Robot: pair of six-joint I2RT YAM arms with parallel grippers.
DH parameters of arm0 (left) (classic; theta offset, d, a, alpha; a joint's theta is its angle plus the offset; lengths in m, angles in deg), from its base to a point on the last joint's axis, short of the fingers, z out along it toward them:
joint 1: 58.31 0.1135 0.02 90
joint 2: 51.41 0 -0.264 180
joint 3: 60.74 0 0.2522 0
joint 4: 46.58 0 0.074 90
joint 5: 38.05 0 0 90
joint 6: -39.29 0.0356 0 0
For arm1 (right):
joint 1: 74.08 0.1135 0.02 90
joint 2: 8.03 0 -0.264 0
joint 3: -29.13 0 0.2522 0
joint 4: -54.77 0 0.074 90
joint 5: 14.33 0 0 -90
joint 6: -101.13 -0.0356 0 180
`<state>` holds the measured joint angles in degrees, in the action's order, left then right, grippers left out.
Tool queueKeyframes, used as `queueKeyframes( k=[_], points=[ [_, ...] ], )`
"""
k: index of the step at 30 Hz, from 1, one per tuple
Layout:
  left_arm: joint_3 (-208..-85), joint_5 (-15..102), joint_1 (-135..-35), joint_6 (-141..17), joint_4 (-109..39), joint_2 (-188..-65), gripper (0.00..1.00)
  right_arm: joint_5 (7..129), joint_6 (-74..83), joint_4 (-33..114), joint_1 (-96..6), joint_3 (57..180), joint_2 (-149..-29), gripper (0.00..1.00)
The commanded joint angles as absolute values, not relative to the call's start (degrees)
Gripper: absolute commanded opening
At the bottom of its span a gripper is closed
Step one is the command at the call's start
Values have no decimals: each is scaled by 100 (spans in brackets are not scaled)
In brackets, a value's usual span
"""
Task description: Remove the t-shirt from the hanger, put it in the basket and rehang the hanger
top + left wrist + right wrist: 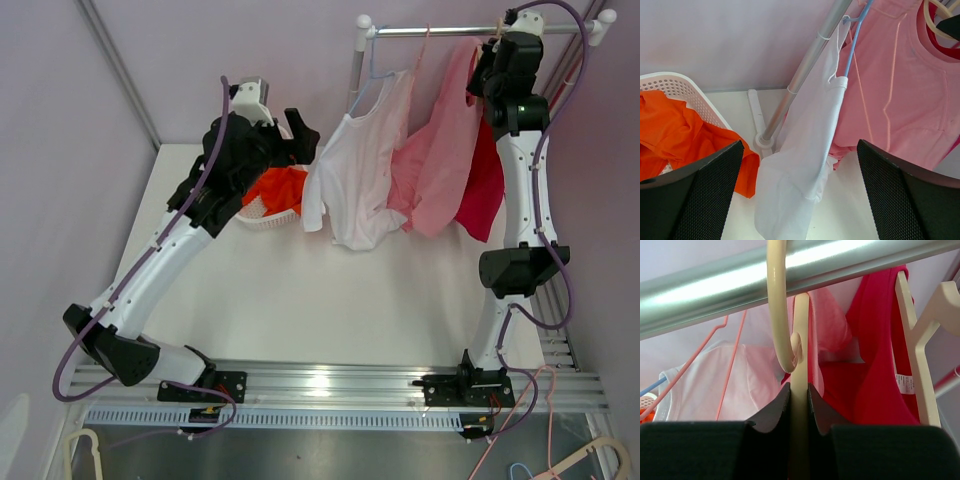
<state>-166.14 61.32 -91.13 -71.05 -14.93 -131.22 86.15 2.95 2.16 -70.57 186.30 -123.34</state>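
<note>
A pink t-shirt hangs on a cream hanger [799,365], whose hook sits over the rack rail [740,282]. My right gripper [799,395] is shut on the hanger's near arm, beside the hook, up at the rail [440,31] in the top view. A red t-shirt hangs beside it. A white t-shirt [800,165] hangs on a blue hanger [855,45] further left. My left gripper [800,200] is open and empty, facing the white t-shirt's lower part without touching it.
A white perforated basket [680,85] holding an orange garment [675,135] stands left of the rack post [800,75]. A second cream hanger [912,340] hangs to the right of the held one. A pink wire hanger [735,365] hangs empty.
</note>
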Motion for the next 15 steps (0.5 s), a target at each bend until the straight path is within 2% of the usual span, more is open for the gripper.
queueKeyframes(
  k=[1, 8, 15],
  points=[
    [-16687, 6198, -9224, -6856, -1788, -12964, 100, 8613, 322, 401, -6960, 18895, -11965, 0],
    [-16670, 5987, -9601, -6188, -2122, -12788, 99, 8841, 639, 639, -6556, 18800, -11351, 0],
    [-16679, 5627, -10645, -4819, -2456, -12788, 100, 9666, 18, -36, -6477, 18246, -10893, 0]
  ],
)
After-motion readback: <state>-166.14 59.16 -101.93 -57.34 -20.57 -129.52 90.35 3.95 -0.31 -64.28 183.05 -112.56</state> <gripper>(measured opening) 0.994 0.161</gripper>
